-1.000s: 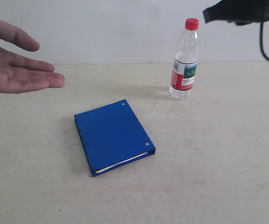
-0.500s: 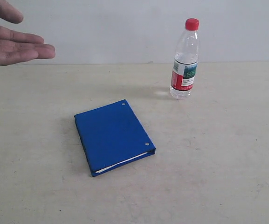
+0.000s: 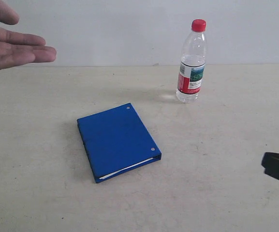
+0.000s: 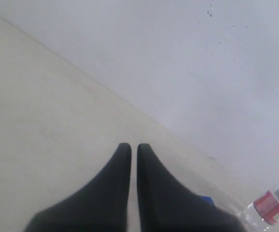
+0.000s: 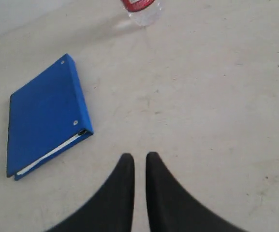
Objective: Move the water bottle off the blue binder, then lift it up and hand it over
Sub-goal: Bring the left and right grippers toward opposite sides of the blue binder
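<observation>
Far left and up high, an open human hand (image 3: 13,41) hangs in the air, flat, with its fingers pointing toward the middle. The left gripper (image 4: 130,147) only shows in its own wrist view: the two black fingers sit nearly together with just a thin slit between them, nothing in there, and pale table (image 3: 216,159) underneath.

Moving right, the blue binder (image 3: 117,140) lies flat and closed on the table, turned at an angle, with white pages peeking out along the near edge and two silver rivets on the cover. Nothing is sitting on it.

Further right and farther back, the water bottle (image 3: 192,60) stands upright on the bare table near the wall, red cap on, well apart from the binder.

At the lower right edge a dark shape pokes in, that's the right gripper (image 5: 139,157). It's well above the table, fingers drawn narrow too, empty, clear of both binder and bottle.
</observation>
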`<state>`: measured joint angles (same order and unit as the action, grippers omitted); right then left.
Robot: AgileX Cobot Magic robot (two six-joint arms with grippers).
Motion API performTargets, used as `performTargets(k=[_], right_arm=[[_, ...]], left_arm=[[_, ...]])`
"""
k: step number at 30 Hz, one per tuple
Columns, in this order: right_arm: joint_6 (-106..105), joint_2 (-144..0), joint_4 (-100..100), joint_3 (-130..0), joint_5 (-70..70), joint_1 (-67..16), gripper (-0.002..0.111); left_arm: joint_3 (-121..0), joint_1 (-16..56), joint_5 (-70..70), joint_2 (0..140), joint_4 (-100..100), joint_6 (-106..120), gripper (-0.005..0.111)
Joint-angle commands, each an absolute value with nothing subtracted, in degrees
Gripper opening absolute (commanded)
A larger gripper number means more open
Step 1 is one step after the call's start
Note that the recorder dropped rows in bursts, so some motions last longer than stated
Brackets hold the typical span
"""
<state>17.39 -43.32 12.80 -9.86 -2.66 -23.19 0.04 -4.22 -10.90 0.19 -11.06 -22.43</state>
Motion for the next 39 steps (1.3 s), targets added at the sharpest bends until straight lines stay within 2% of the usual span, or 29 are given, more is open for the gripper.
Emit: performTargets(k=[1, 2, 3, 5, 7, 10, 11, 13, 17, 20, 23, 27, 29, 31, 35, 39], right_arm=[[11.09, -60.21, 12.90, -17.24, 8.23, -31.75, 0.045], [10.57, -66.07, 12.90, -21.71, 8.56, -34.07, 0.058], [10.57, -69.09, 12.90, -24.56, 7.59, -34.43, 0.060], [10.96, -77.71, 13.21, -35.67, -0.97, -34.21, 0.061], [14.81, -81.85, 13.33, -43.12, -7.35, -33.28, 0.061], [9.93, -86.04, 12.31, -50.66, -13.34, -32.74, 0.061], [4.99, -88.13, 11.89, -53.64, -18.32, -32.30, 0.061], [0.00, -90.80, 11.43, -56.88, -25.98, -30.98, 0.061], [-7.93, -96.29, 11.57, -61.74, -39.48, -27.05, 0.061], [-9.43, -100.14, 19.22, -64.88, -42.15, -22.99, 0.061], [-23.49, -103.65, 34.37, -67.52, -46.05, -18.79, 0.061], [-39.21, -109.68, 53.69, -72.56, -61.20, -13.04, 0.061], [-41.31, -112.08, 56.82, -75.16, -64.45, -11.28, 0.061], [-41.31, -113.46, 56.47, -76.69, -61.55, -10.51, 0.061], [-40.52, -114.13, 56.20, -76.65, -48.71, -10.92, 0.060], [-40.59, -116.00, 56.30, -76.65, -44.21, -12.75, 0.061]], left_arm=[[0.00, -3.99, -5.01, 0.00, -12.29, -25.09, 0.004], [0.00, -3.99, -4.85, 0.00, -13.69, -26.15, 0.004], [-0.82, -3.99, -6.12, 0.00, -13.82, -25.76, 0.004], [-7.97, -3.99, -13.01, 1.10, -15.58, -13.20, 0.004], [-13.57, -3.99, -16.91, 9.31, -23.45, 0.64, 0.004], [-17.49, -3.99, -20.67, 28.15, -53.05, 32.31, 0.004], [-17.94, -3.99, -22.85, 35.59, -67.11, 47.00, 0.004], [-18.05, -3.99, -27.39, 44.40, -82.88, 62.98, 0.004], [-18.05, -3.99, -41.08, 60.25, -99.95, 83.07, 0.004], [-19.93, -3.99, -44.66, 71.37, -99.95, 87.95, 0.008], [-22.15, -3.99, -44.80, 81.91, -99.95, 92.70, 0.021], [-26.32, -3.99, -48.90, 93.23, -99.95, 94.41, 0.050], [-29.10, -3.99, -51.99, 97.85, -99.95, 94.17, 0.062], [-31.99, -3.99, -54.36, 102.40, -99.95, 91.63, 0.064], [-37.28, -3.99, -56.02, 109.67, -99.95, 90.77, 0.061], [-42.41, -3.89, -56.04, 115.44, -99.95, 88.71, 0.060]])
